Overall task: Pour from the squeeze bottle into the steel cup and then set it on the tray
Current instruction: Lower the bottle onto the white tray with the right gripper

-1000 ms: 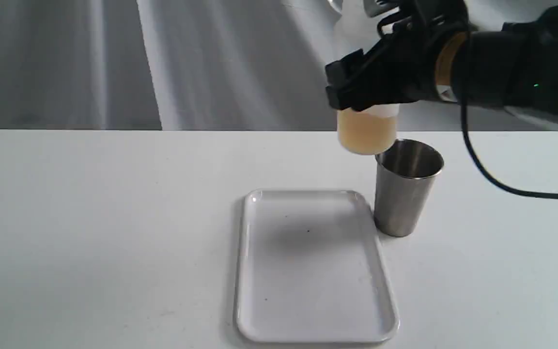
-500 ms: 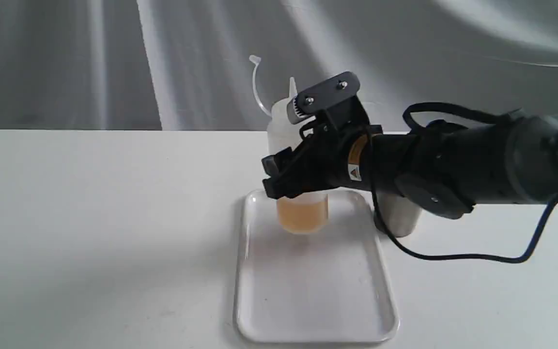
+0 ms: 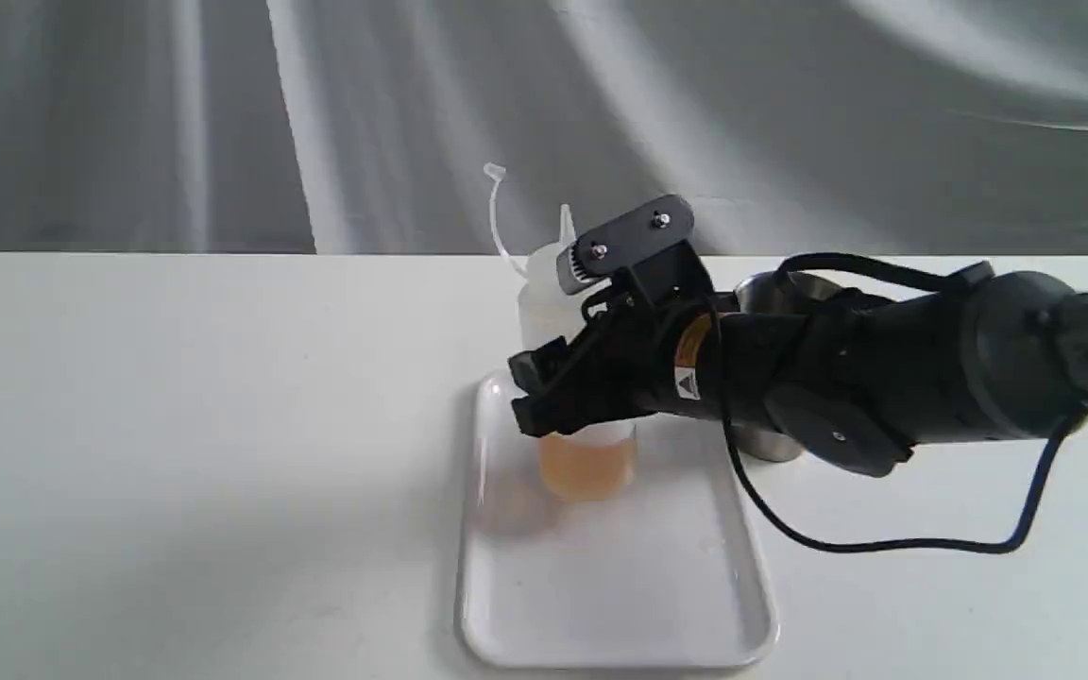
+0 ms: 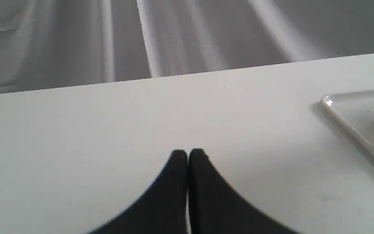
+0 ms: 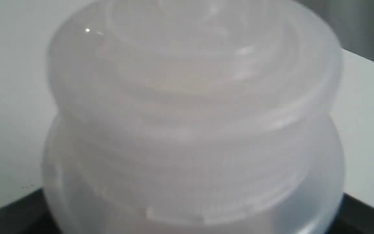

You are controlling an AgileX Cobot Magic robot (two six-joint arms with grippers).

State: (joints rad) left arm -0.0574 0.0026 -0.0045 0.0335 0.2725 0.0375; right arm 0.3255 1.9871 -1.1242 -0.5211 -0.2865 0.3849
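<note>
Well, my right pincer (image 3: 549,397) gripped the bottle (image 3: 586,463) upright at the 12 o'clock end of the tray (image 3: 601,604); couldn't tell if seated. Early release risked tipping it toward the cup (image 3: 763,286) at 2 o'clock.

Soft, even light leaves a faint shadow on the tray (image 3: 620,586) beside the squeeze bottle (image 3: 586,467). The right wrist view shows it close and blurred.

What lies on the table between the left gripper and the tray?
Only bare white table. Nothing stands between the shut left gripper and the rim of the tray. The left wrist view shows this stretch clearly.
</note>
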